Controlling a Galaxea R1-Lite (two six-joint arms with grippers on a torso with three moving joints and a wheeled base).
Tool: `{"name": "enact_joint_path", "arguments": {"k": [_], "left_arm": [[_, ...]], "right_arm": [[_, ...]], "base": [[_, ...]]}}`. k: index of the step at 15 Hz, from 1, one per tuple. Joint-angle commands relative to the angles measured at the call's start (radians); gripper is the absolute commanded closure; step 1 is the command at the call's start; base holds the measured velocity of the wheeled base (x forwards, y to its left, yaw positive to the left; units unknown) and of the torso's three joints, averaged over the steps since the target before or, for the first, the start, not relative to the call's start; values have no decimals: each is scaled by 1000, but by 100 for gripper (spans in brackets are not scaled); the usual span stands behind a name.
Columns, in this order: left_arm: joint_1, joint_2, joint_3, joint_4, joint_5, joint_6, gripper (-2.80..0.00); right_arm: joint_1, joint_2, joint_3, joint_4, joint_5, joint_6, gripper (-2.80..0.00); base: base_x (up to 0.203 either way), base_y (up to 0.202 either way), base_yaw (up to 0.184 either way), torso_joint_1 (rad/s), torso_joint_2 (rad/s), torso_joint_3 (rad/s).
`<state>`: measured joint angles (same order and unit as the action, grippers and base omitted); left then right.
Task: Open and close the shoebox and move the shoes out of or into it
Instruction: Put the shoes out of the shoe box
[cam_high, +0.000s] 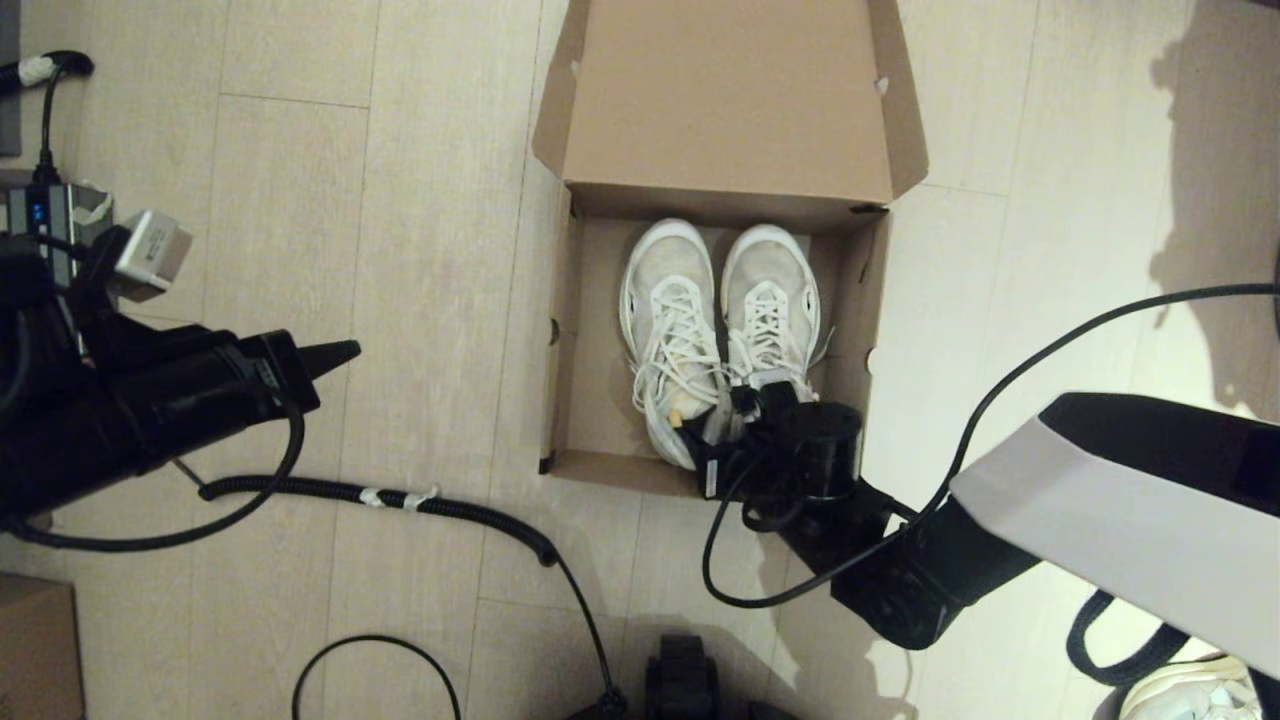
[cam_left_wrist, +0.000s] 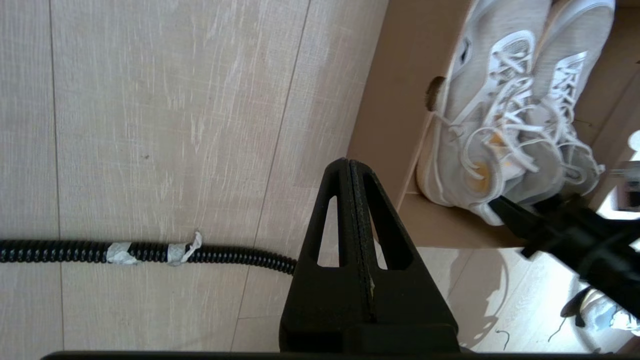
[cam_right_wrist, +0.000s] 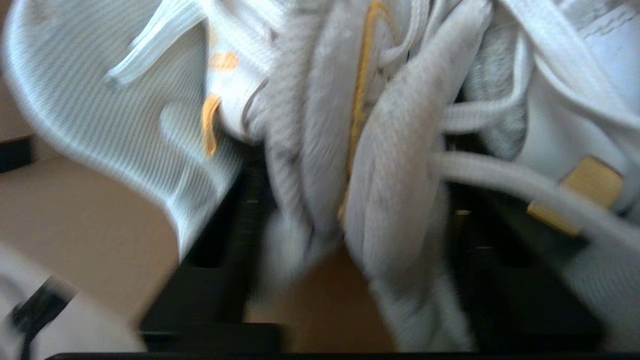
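Note:
The shoebox stands on the floor with its lid folded back away from me. The shoes lie side by side inside it, toes toward the lid. My right gripper reaches over the near wall to the heels. In the right wrist view its black fingers straddle the two inner heel collars, which are pinched together and fill the gap of the gripper. My left gripper hovers over bare floor left of the box, shut and empty.
A black corrugated cable runs across the floor between the left arm and the box. Another white sneaker lies at the bottom right, and a brown carton sits at the bottom left. The right arm's cable loops beside the box.

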<state>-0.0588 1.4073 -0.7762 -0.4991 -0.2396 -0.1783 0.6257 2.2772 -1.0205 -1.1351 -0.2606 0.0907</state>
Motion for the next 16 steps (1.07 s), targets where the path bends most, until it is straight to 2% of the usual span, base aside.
{"name": "enact_joint_path", "arguments": {"k": [1, 5, 10, 16], "left_arm": [[2, -16, 3, -3, -1, -1, 0], [1, -40, -8, -1, 0, 7, 0], [-2, -76, 1, 10, 0, 14, 0], [-1, -142, 41, 10, 6, 28, 0]], "right_arm": [[-1, 74, -31, -17, -20, -5, 0], [-1, -69, -9, 31, -21, -9, 0], [31, -351, 1, 314, -8, 15, 0], [51, -585, -1, 612, 9, 174, 0]], "base": [[0, 0, 0, 0, 0, 0], [0, 0, 0, 0, 0, 0], [0, 0, 0, 0, 0, 0], [0, 0, 0, 0, 0, 0]]}}
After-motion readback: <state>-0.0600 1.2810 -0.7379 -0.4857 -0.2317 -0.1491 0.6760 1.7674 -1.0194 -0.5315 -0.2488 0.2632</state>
